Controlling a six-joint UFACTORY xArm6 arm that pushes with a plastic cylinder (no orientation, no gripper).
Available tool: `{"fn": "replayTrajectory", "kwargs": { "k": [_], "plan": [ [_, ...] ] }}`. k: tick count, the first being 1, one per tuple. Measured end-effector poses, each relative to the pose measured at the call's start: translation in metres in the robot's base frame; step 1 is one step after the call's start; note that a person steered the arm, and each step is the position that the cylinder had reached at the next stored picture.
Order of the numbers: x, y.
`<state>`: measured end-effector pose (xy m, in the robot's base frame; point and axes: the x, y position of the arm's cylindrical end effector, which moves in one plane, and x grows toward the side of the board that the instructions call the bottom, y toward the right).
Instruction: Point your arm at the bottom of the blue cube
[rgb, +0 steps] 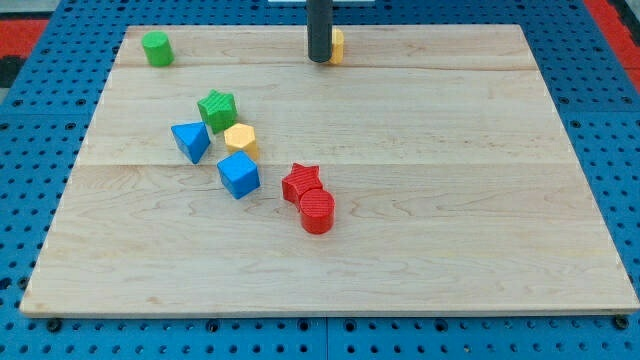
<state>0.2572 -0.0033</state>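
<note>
The blue cube (239, 175) sits left of the board's middle. My tip (319, 60) is at the view's top, far above and to the right of the cube, with the dark rod rising out of view. A yellow block (336, 45) stands right behind the rod, partly hidden by it. A yellow hexagonal block (241, 139) touches the cube's upper edge. A blue triangular block (190, 141) lies to the cube's upper left.
A green star block (216, 106) lies above the yellow hexagon. A red star block (301, 183) and a red cylinder (317, 212) touch each other, right of the blue cube. A green cylinder (156, 48) stands at the wooden board's (450, 200) top left corner.
</note>
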Motion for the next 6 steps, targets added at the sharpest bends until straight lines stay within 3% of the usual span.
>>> {"fn": "replayTrajectory", "kwargs": {
  "k": [3, 6],
  "plan": [
    [0.011, -0.015],
    [0.074, -0.027]
  ]
}}
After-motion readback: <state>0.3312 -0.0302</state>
